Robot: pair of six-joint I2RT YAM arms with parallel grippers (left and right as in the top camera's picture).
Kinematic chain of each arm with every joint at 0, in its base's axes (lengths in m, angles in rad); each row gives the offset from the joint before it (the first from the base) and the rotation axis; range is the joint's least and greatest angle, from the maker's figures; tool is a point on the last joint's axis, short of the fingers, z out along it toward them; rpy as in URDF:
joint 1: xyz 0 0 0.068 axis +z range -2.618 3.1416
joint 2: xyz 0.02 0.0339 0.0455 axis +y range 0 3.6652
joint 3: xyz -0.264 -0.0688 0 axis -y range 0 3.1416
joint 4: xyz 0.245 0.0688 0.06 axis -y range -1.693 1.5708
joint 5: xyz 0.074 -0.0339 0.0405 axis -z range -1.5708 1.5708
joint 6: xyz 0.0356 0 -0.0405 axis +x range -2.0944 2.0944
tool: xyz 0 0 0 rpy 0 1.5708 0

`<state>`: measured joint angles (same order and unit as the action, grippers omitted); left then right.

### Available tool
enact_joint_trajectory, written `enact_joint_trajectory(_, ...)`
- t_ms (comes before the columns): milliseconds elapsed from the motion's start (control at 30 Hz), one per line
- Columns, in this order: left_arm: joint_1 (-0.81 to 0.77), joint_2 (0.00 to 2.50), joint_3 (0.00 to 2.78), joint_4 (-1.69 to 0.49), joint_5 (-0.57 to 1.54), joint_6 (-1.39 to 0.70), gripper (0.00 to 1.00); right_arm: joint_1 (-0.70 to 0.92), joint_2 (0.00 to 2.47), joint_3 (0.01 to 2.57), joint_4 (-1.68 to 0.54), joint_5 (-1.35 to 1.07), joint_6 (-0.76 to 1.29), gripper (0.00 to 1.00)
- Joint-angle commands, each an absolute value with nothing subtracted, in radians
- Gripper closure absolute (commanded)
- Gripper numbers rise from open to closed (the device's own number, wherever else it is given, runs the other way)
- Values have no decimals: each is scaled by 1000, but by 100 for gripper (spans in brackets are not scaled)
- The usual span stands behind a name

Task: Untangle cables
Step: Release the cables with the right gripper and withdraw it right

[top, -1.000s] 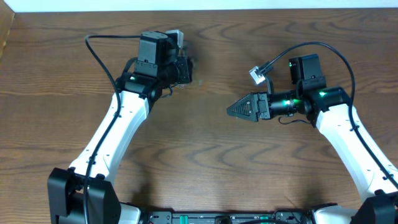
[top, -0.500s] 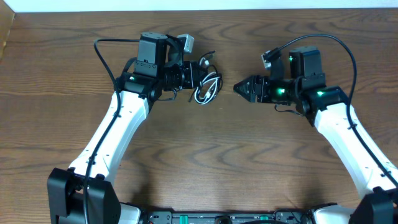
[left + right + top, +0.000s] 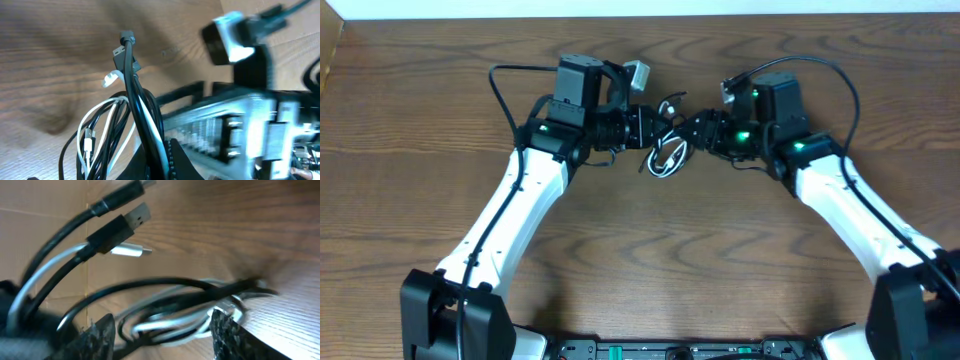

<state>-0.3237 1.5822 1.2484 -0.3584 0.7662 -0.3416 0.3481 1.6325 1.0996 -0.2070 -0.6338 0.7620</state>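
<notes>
Cables [image 3: 667, 152] in one knot near the top middle of the table [image 3: 640, 260], caught between the two arms; held up well above the wood. Left gripper [image 3: 650, 132] apparently pinching the bundle at one side, going by the left wrist view: strands running straight up past its dark finger [image 3: 172, 160], jaw tips in view at the bottom edge, shut on the cables. Right gripper [image 3: 162, 327] spread wide, fingers [image 3: 97, 337] either side of the loops, nothing squeezed yet. White cable [image 3: 102, 117] threaded through the black cables [image 3: 135, 95], all coiled round together; black plugs [image 3: 132, 217] and a silver-tipped plug [image 3: 131, 251] poking free at one end. Done so far, as far as can be told: bundle gripped and presented, right gripper lined up around part of it. Nothing separated, not one cable laid out alone. Left to do: close on a single loop, draw it out sideways, repeat for the others, set each down well apart. Early in the job, by all appearances. Strands between the right fingers black and white, in loops.
</notes>
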Motion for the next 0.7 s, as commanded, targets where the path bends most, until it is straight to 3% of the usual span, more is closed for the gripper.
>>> enact_joint_trajectory(0, -347, 1575, 1253, -350, 739, -373, 92, 383, 1677, 1111, -184, -633, 847, 47)
enact_joint_trajectory(167, -353, 1575, 1253, -339, 740, -452, 93, 384, 1749, 1111, -84, -634, 906, 50)
enact_joint_trajectory(267, -349, 1575, 1253, -336, 740, -459, 93, 384, 1771, 1111, -91, -623, 889, 61)
enact_joint_trajectory(300, -345, 1575, 1253, -335, 740, -459, 93, 384, 1775, 1111, -104, -603, 859, 70)
enact_joint_trajectory(367, -330, 1575, 1253, -335, 740, -459, 93, 371, 1775, 1111, -165, -545, 793, 99)
enact_joint_trajectory(533, -282, 1575, 1253, -348, 714, -457, 93, 300, 1766, 1111, -231, -546, 657, 99)
enact_joint_trajectory(667, -238, 1575, 1253, -475, 506, -407, 93, 198, 1698, 1111, -319, -567, 585, 99)
